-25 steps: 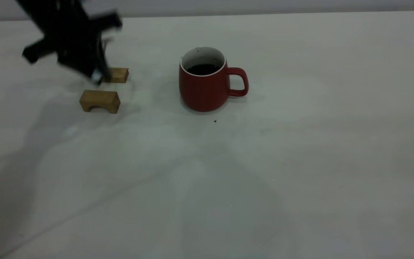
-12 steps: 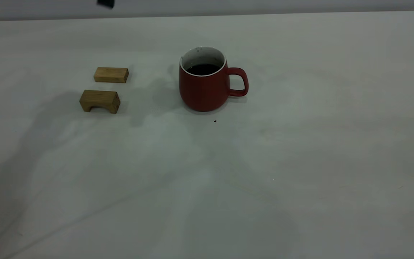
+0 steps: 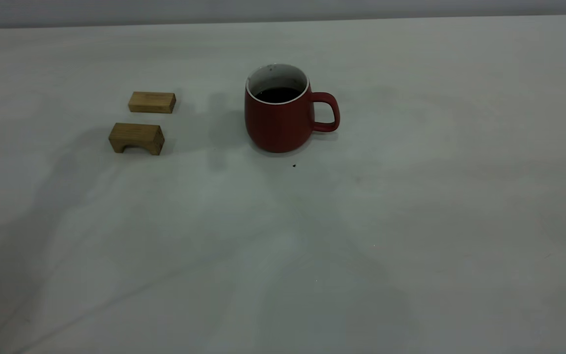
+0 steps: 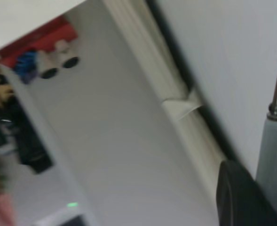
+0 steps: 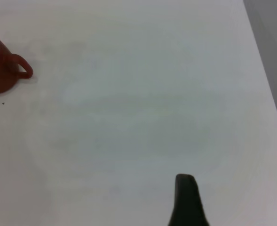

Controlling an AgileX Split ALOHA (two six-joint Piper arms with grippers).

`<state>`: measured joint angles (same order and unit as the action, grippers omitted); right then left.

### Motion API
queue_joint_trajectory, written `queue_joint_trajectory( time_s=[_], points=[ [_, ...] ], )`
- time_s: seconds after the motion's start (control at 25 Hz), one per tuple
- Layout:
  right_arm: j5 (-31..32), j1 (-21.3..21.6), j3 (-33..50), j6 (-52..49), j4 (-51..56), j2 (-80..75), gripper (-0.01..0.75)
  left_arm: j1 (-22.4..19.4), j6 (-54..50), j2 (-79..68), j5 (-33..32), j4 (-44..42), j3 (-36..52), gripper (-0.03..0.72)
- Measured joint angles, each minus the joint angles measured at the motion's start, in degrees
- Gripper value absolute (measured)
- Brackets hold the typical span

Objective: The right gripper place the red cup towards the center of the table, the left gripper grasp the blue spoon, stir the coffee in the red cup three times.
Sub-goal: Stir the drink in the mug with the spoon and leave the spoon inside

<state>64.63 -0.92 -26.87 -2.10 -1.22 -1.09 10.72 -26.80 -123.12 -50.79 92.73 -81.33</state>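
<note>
**Mug on table, spoon lifted away**

Exterior view: the red cup point(image 3: 280, 115) holding coffee point(image 3: 278, 94) stands mid-table point(image 3: 410, 221), right of two wooden blocks point(image 3: 137, 137).

Left wrist view: the left gripper point(image 4: 244, 197) grasps the blue spoon point(image 4: 275, 155).

Right wrist view: the right gripper point(image 5: 187, 200) hangs well apart from the cup; grip unclear.

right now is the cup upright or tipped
Upright. The cup stands on its base on the table, rim level, handle out to the side, dark coffee inside.

Off-white table point(image 3: 410, 221) bears red cup point(image 3: 278, 120), two wooden blocks point(image 3: 136, 138).
</note>
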Motion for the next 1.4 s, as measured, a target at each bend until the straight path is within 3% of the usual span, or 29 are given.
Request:
queue_joint_trajectory(
  time_s=[0.36, 0.84, 1.12, 1.4],
  points=[
    [0.00, 0.00, 0.00, 0.00, 0.00, 0.00, 0.582, 2.12, -17.78, -0.91, 6.77, 2.63, 0.00, 0.154],
    [0.00, 0.00, 0.00, 0.00, 0.00, 0.00, 0.582, 2.57, -19.79, -10.63, 7.89, 6.00, -1.77, 0.153],
    [0.00, 0.00, 0.00, 0.00, 0.00, 0.00, 0.582, 6.01, -21.24, -15.88, 7.98, 6.45, -8.73, 0.153],
    [0.00, 0.00, 0.00, 0.00, 0.00, 0.00, 0.582, 7.60, -24.65, -18.77, 7.10, 4.16, -9.23, 0.153]
  ],
)
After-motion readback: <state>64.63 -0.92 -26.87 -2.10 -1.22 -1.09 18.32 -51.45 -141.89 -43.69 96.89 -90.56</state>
